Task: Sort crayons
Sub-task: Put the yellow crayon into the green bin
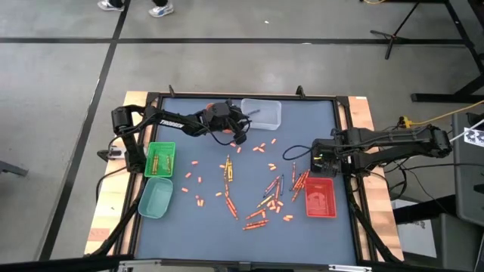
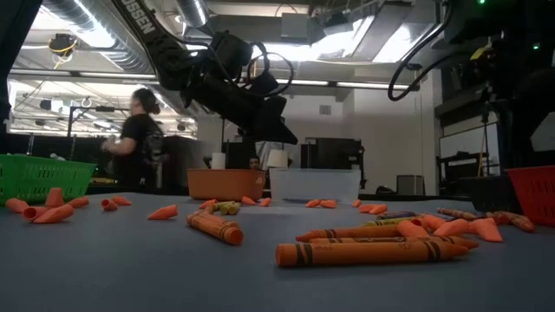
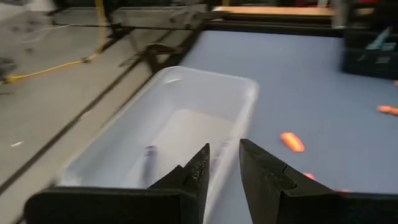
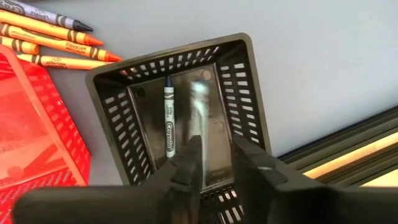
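Two arms worked over a blue table (image 1: 249, 230) strewn with crayons (image 1: 261, 200).

The table held a clear tray (image 1: 263, 113), a green basket (image 1: 159, 159), a teal tray (image 1: 155, 198), a red basket (image 1: 321, 198) and a black basket (image 4: 186, 118). The left gripper (image 3: 222, 171) hovered at the clear tray's edge, fingers slightly parted and empty. The right gripper (image 4: 214, 162) hung over the black basket, fingers apart, holding nothing. A dark crayon (image 4: 168, 121) lay inside that basket; most others lay scattered mid-table.
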Controlling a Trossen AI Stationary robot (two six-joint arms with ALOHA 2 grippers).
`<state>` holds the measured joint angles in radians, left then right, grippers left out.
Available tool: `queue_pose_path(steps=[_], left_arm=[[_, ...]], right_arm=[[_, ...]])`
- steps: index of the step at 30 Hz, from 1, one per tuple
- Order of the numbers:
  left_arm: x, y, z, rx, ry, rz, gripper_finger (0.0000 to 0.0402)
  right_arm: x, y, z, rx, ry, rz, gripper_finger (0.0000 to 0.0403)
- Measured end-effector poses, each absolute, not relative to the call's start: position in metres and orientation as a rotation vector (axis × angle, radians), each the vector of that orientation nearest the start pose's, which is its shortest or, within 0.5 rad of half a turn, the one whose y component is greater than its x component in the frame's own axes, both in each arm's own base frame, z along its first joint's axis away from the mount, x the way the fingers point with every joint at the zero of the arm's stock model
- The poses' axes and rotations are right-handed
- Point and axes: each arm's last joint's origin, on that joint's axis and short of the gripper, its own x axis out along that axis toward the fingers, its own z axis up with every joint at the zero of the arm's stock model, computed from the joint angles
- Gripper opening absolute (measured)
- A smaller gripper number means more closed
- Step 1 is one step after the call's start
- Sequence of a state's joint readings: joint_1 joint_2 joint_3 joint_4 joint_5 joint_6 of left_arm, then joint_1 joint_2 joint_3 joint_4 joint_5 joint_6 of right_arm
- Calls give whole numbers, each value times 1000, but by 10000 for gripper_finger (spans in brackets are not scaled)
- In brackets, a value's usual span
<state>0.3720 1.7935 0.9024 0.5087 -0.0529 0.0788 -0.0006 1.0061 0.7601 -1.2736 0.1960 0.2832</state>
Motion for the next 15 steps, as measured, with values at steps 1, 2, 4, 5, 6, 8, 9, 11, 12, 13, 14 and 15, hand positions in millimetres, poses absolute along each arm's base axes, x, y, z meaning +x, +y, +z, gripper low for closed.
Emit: queue_pose_path(steps=[1, 2, 4, 5, 6, 8, 9, 11, 12, 13, 14, 15], left_arm=[[344, 133, 172, 12, 395, 377, 73], [345, 130, 172, 11, 393, 352, 73], [348, 122, 172, 11, 391, 314, 73], [349, 118, 172, 13, 391, 298, 73], [351, 114, 172, 16, 390, 285, 73], [354, 104, 172, 21, 390, 258, 73], [355, 99, 172, 24, 390, 245, 73], [357, 90, 172, 19, 391, 221, 73], [359, 85, 172, 4, 390, 213, 73], [360, 81, 172, -16, 388, 209, 73], [360, 77, 171, -40, 389, 208, 73], [361, 73, 171, -64, 395, 209, 73]], right_arm=[[136, -6, 229, 75, 1475, -372, 98], [136, -6, 229, 75, 1475, -372, 105], [136, -6, 229, 75, 1475, -372, 115], [136, -6, 229, 75, 1475, -372, 119], [136, -6, 229, 75, 1474, -372, 121], [136, -6, 229, 75, 1474, -372, 124], [136, -6, 229, 75, 1474, -372, 124], [136, -6, 229, 74, 1474, -372, 123], [136, -6, 229, 75, 1474, -372, 122], [136, -6, 229, 74, 1474, -372, 122], [136, -6, 229, 74, 1474, -372, 122], [136, -6, 229, 75, 1474, -372, 122]])
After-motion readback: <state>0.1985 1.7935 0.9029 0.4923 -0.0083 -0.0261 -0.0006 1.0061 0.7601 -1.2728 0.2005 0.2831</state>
